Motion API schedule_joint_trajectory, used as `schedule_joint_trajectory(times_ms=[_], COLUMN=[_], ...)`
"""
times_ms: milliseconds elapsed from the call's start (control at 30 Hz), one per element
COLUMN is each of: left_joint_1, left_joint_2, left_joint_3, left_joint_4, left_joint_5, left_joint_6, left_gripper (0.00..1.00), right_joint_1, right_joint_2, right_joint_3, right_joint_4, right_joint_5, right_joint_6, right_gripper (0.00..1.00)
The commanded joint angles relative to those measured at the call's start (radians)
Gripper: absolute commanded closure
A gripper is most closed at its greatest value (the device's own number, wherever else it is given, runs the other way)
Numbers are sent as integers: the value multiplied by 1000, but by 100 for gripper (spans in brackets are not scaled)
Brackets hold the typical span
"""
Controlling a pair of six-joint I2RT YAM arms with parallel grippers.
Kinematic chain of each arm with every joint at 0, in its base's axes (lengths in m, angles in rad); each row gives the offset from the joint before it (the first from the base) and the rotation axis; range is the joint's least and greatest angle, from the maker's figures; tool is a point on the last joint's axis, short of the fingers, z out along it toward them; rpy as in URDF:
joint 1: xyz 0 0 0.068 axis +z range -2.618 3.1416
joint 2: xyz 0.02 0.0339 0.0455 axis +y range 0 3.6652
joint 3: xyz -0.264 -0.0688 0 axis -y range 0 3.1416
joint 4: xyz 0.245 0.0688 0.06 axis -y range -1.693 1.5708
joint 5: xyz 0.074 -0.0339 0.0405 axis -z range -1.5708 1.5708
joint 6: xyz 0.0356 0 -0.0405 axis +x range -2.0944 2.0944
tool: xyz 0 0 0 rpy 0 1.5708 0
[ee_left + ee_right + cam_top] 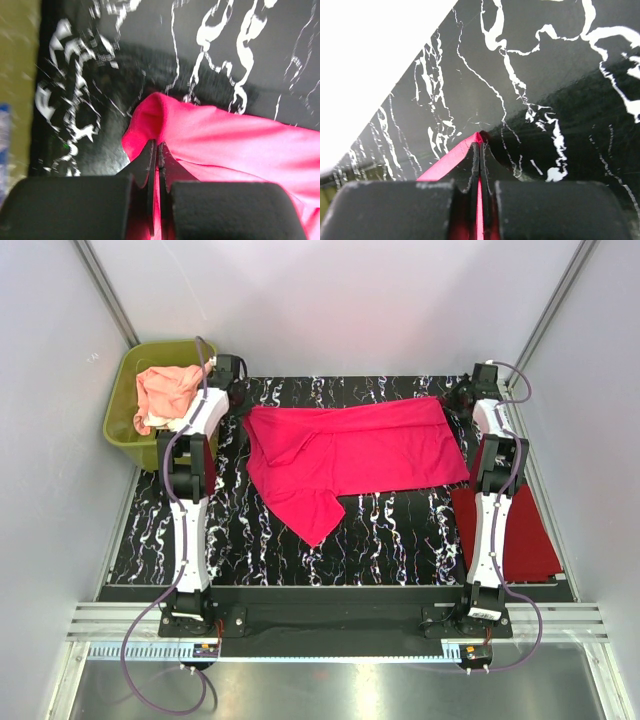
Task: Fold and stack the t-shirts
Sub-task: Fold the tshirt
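Observation:
A hot pink t-shirt (pixel 350 455) lies spread across the middle of the black marbled table (pixel 400 540), with one sleeve pointing toward the near edge. At the shirt's far left corner my left gripper (pixel 243 408) is shut on a bunched fold of the pink cloth (pixel 210 145), which shows between its jaws (pixel 156 146). My right gripper (pixel 460 400) is shut on the far right corner, and a thin strip of pink edge (pixel 447 162) runs between its jaws (pixel 481 145). A darker red t-shirt (pixel 525 530) lies flat at the right, partly under the right arm. A peach-pink t-shirt (pixel 165 390) is crumpled in the tub.
An olive-green plastic tub (pixel 125 425) stands on the table's far left corner, just behind the left arm. A bit of white cloth (pixel 172 425) shows in it under the peach one. Pale walls close in the back and both sides.

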Motion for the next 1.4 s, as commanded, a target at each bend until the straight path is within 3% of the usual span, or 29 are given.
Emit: schedule_joint_trajectory(times_ms=[0, 33, 67, 133, 167, 233, 300, 400, 500, 667, 700, 733, 867, 1033, 1200, 1367], left_joint_1=[17, 17, 17, 17, 17, 15, 12, 6, -14, -65, -81, -89, -123, -137, -135, -134], left_joint_2=[-9, -3, -1, -12, -20, -47, -70, -133, -234, -392, -409, -446, -546, -664, -676, -575], left_joint_3=[79, 102, 113, 119, 113, 97, 64, -5, -143, -304, -321, -364, -485, -634, -703, -621], left_joint_4=[20, 17, 5, 3, 2, 2, -3, -18, 8, 34, 31, 30, 43, 72, 94, 16], left_joint_5=[-75, -83, -84, -83, -83, -74, -54, -54, -37, 46, 66, 69, 77, 101, 176, 201], left_joint_6=[72, 78, 83, 94, 97, 101, 100, 83, 72, 39, 32, 32, 28, 17, 37, 77], left_gripper=[100, 99, 84, 72, 60, 46, 39, 39, 40, 43, 44, 46, 49, 54, 59, 62], right_joint_1=[15, 18, 19, 21, 21, 19, 18, 15, 13, 15, 18, 25, 106, 297, 487, 587], right_joint_2=[12, 15, 15, 6, 1, -23, -46, -104, -170, -350, -380, -438, -566, -638, -603, -471], right_joint_3=[53, 64, 78, 87, 97, 108, 114, 125, 131, -55, -95, -138, -409, -611, -677, -587], right_joint_4=[33, 33, 27, 13, -15, -44, -88, -168, -274, -357, -357, -354, -203, 38, 224, 261], right_joint_5=[13, 13, 17, 29, 49, 68, 104, 161, 221, 243, 234, 221, 102, 34, 19, -6], right_joint_6=[80, 81, 83, 78, 65, 42, -3, -79, -171, -222, -212, -199, -121, 6, 184, 264], right_gripper=[100, 95, 90, 78, 68, 61, 49, 36, 32, 37, 40, 51, 64, 70, 88, 91])
